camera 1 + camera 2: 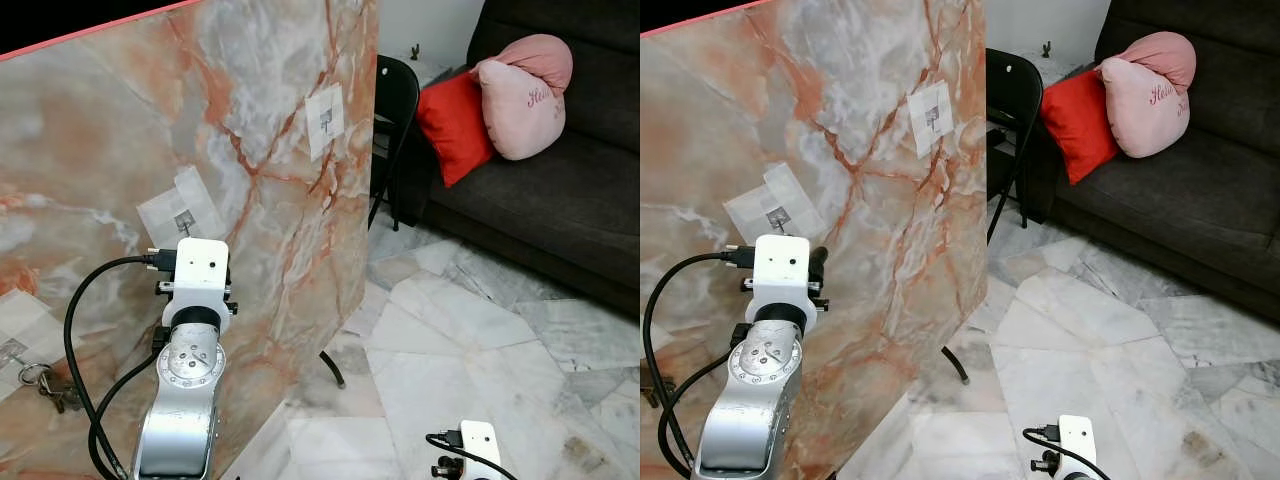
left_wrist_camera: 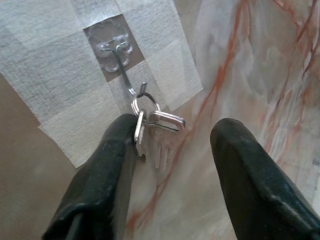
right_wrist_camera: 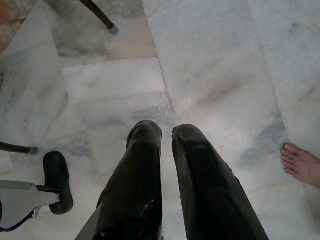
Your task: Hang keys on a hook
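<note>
The keys (image 2: 150, 122) hang by their ring on the hook (image 2: 122, 70) taped to the marble board (image 1: 280, 150); the left gripper (image 2: 175, 165) is spread wide just below the hook, one finger (image 2: 107, 170) touching a key, so pulling away carelessly could snag the ring and lift it off; the right gripper (image 3: 167, 165) hangs nearly closed and empty.

Bright, even indoor light; soft shadows.

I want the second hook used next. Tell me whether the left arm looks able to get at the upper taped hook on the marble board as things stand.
Probably yes. The left gripper is open at the lowest hook, where the keys hang, and the upper hook sits higher on the same board with the middle hook between them.
</note>
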